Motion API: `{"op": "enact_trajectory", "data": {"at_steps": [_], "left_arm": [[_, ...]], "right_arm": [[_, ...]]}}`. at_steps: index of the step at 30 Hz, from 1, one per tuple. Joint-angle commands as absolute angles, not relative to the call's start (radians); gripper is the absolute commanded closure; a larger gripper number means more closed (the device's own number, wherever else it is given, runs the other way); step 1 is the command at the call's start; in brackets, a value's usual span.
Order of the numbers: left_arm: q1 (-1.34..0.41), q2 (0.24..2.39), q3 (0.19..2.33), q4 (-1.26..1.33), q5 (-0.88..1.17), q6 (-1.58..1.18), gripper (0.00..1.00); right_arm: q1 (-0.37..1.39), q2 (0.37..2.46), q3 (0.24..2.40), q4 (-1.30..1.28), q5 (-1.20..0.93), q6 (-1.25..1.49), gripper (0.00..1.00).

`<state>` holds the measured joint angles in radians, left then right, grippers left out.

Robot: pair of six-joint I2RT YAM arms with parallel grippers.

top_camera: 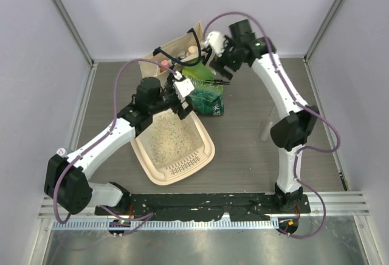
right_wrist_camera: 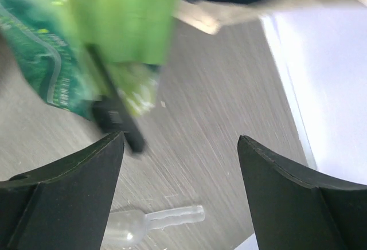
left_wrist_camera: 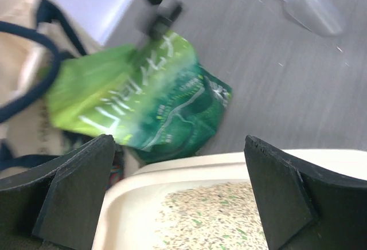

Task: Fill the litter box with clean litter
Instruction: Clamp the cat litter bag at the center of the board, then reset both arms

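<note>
Bench (top_camera: 255, 155) of grey wood-grain board carried everything. Largest on it, the cream plastic litter box (top_camera: 182, 171), slotted strip at its near end, lay left of centre. A thin bed of pale speckled litter (top_camera: 167, 134) covered its floor. Beyond its far edge slumped a beige canvas tote bag with dark handles (top_camera: 164, 55). Against that leaned a green plastic bag with white characters (top_camera: 206, 101), just past the box's far right corner and blurred in both wrist views.

The left arm (top_camera: 115, 134) reached over the box's far rim, its jaws wide with nothing between them. The right arm (top_camera: 282, 92) hung at the bag's upper edge, its jaws also wide and empty, with a black clip-like bar (right_wrist_camera: 114, 121) on the bag just left of them. A clear plastic scoop (top_camera: 265, 128) lay alone on the right.

Filling seemed partly done, with the bag unheld. Topping up would call for a firm pinch on the floppy bag's top and a tilt over the box.
</note>
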<state>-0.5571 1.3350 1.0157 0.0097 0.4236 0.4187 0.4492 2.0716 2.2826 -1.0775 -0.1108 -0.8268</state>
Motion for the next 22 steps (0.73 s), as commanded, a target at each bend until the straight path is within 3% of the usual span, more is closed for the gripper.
{"op": "enact_trajectory", "data": {"at_steps": [1,10,13,22], "left_arm": [[-0.551,1.266,1.132,0.015,0.212,0.319,0.00],[-0.440,1.256,1.276,-0.133,0.031,0.189,0.00],[-0.408,1.243,1.292,-0.169,0.018,0.202,0.00],[-0.322,1.218,1.335,-0.216,-0.043,0.210,0.00]], "right_arm": [[0.272,1.902,2.306,-0.924,-0.195,-0.504,0.14],[0.164,1.772,1.975,-0.760,0.110,-0.180,0.14],[0.127,1.714,1.869,-0.668,0.095,-0.129,0.14],[0.089,1.674,1.810,-0.618,0.042,-0.023,0.16]]}}
